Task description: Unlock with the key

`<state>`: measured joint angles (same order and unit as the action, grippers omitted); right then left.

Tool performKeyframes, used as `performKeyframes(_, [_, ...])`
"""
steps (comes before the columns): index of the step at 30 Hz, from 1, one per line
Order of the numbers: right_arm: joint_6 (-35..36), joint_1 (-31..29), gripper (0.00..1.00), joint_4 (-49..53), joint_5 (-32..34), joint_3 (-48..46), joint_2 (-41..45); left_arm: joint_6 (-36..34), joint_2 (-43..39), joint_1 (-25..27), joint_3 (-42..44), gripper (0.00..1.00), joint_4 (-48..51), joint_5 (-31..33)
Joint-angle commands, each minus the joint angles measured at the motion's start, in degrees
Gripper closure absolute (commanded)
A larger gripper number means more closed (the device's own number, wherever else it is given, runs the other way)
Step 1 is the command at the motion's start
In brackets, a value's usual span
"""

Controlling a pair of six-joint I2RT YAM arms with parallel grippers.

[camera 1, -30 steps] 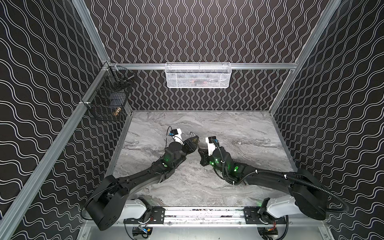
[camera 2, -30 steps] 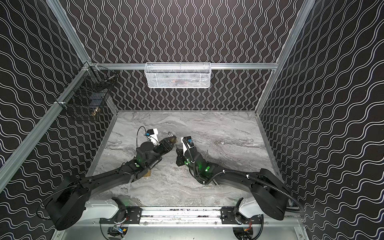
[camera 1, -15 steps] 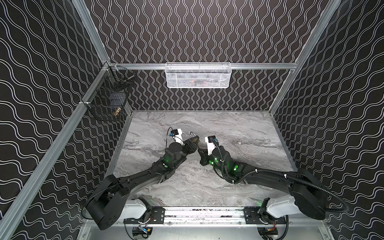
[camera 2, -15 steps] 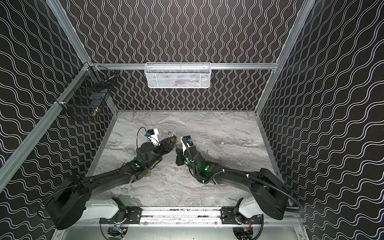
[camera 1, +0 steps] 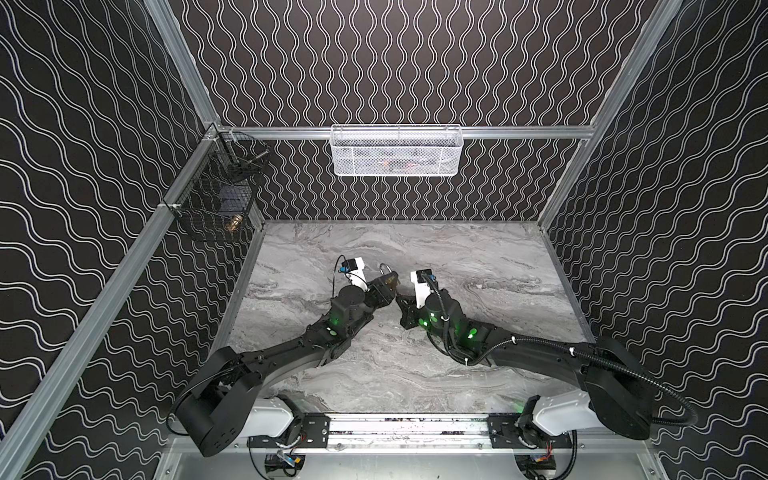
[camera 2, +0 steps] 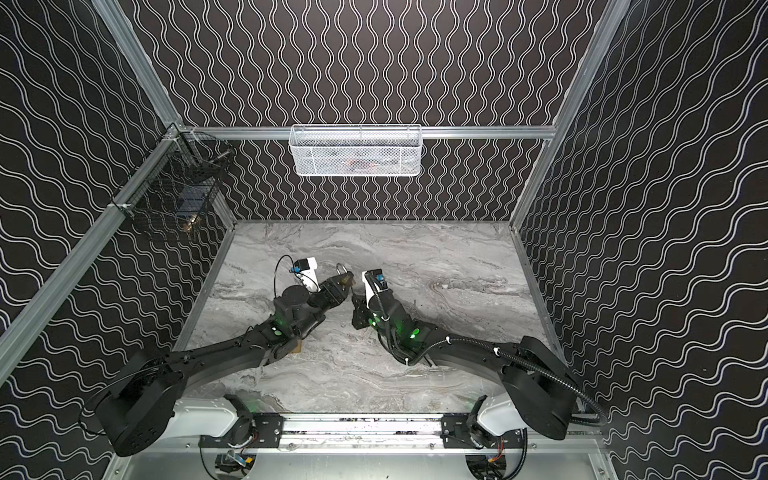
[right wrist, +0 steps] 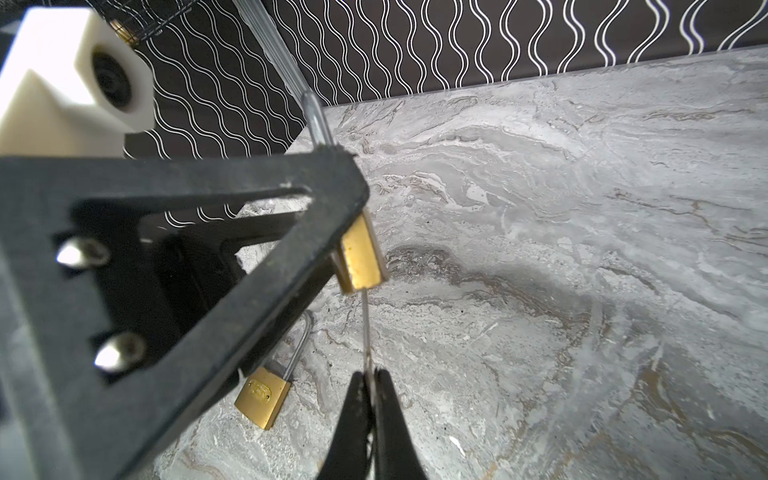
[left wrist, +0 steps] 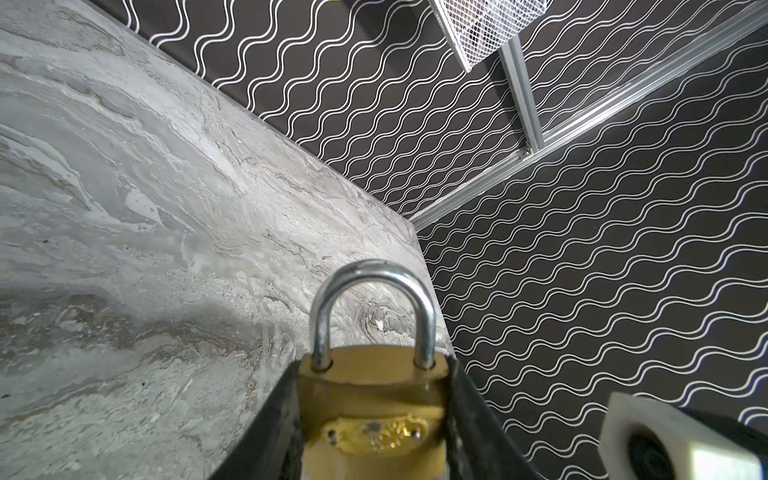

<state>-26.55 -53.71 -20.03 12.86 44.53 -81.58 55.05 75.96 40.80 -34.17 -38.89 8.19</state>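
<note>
A brass padlock (left wrist: 374, 407) with a steel shackle (left wrist: 372, 282) sits between the black fingers of my left gripper (left wrist: 372, 370), which is shut on its body. The shackle looks seated in both holes. In the right wrist view the same padlock (right wrist: 361, 253) pokes out past the left gripper's finger (right wrist: 208, 249). A thin silver key (right wrist: 365, 332), seen edge-on, runs from my right gripper (right wrist: 371, 376) up to the lock's bottom face. The right gripper is shut on the key. In both top views the left gripper (camera 1: 388, 284) and the right gripper (camera 2: 355, 297) meet tip to tip above the table's middle.
A second brass padlock (right wrist: 262, 397) with a long shackle lies on the marble table (right wrist: 582, 249) below the left gripper. A white mesh basket (camera 1: 397, 151) hangs on the back rail. A black wire basket (camera 1: 220, 199) hangs at the back left corner.
</note>
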Motion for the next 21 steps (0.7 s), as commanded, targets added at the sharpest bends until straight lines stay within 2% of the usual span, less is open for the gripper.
performKeyframes(1, [-1.1, 0.5, 1.0, -0.4, 0.3, 1.1, -0.3, -2.1, 0.0, 0.0, 0.3, 0.74, -5.3, -1.0])
performKeyframes(11, [-0.5, 1.0, 1.0, 0.8, -2.0, 3.3, -1.2, -2.6, 1.4, 0.2, 1.4, 0.76, -8.6, -2.3])
performKeyframes(21, [-1.0, 1.0, 1.0, 0.7, -4.5, 3.3, -0.9, -4.9, 0.7, 0.3, 2.3, 0.76, -8.5, 0.3])
